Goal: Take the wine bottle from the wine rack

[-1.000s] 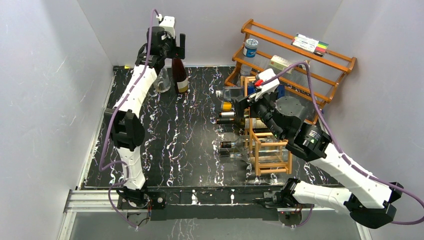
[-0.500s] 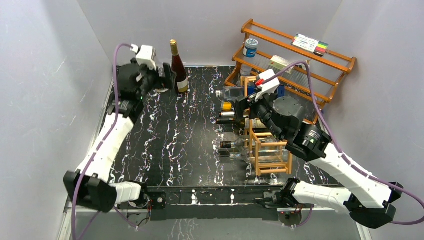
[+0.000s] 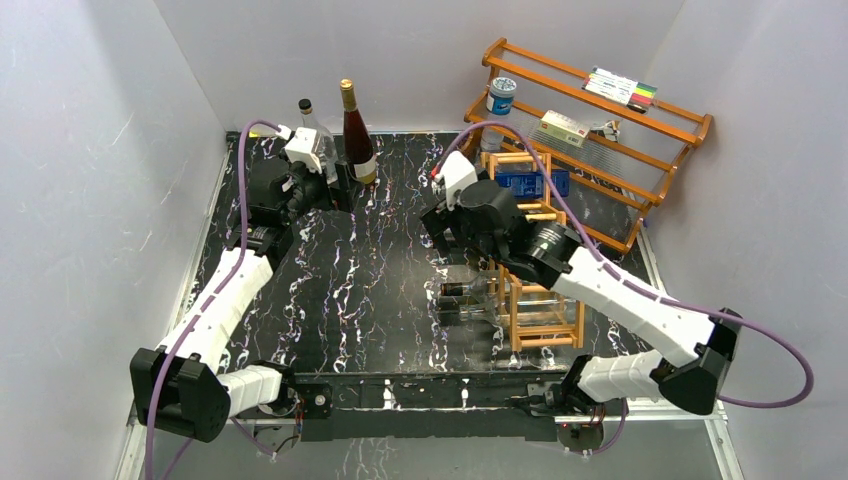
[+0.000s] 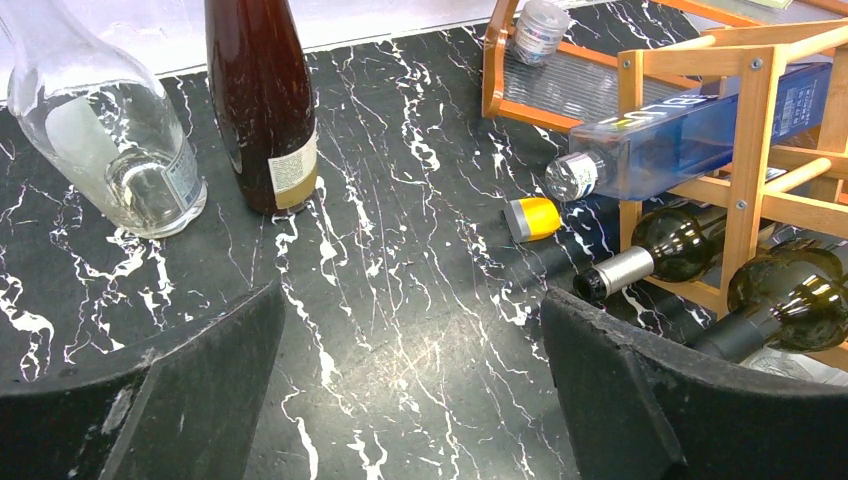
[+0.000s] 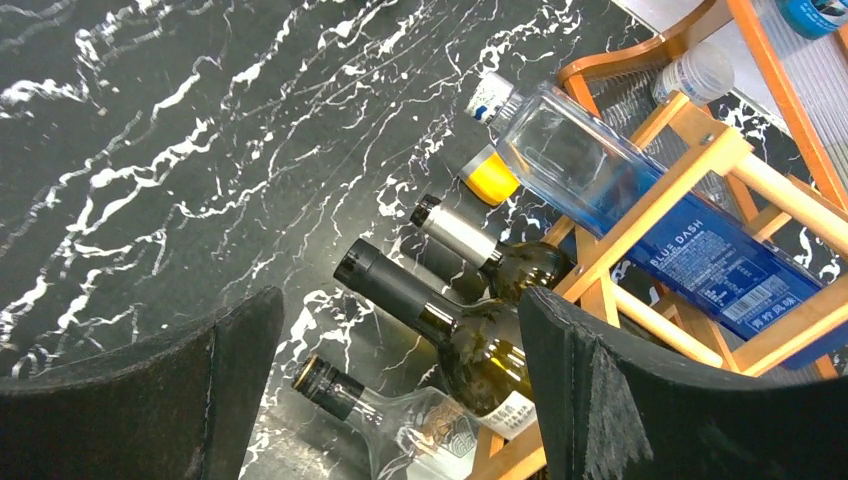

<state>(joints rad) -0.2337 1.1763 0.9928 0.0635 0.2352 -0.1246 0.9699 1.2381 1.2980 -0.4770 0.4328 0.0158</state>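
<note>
wine bottle: dark green wine bottle lies in the wine rack, right of frame, neck poking out toward centre; not lifted.
rack load: blue bottle in the top row, more bottles below.
right gripper: mine, jaws wide apart, empty, hovering over those necks.
left gripper: wide apart, empty, upper left of the overhead view, near the brown bottle and clear bottle standing on the table.
progress: two bottles stand off the rack; for this one I judge the grab and pull-out are left.

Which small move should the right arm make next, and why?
Probably lower the right gripper around the neck of the black-capped bottle. Its jaws stand open and empty just above that neck, which sticks out of the wine rack toward the bare table, so it seems the easiest one to grasp.
</note>
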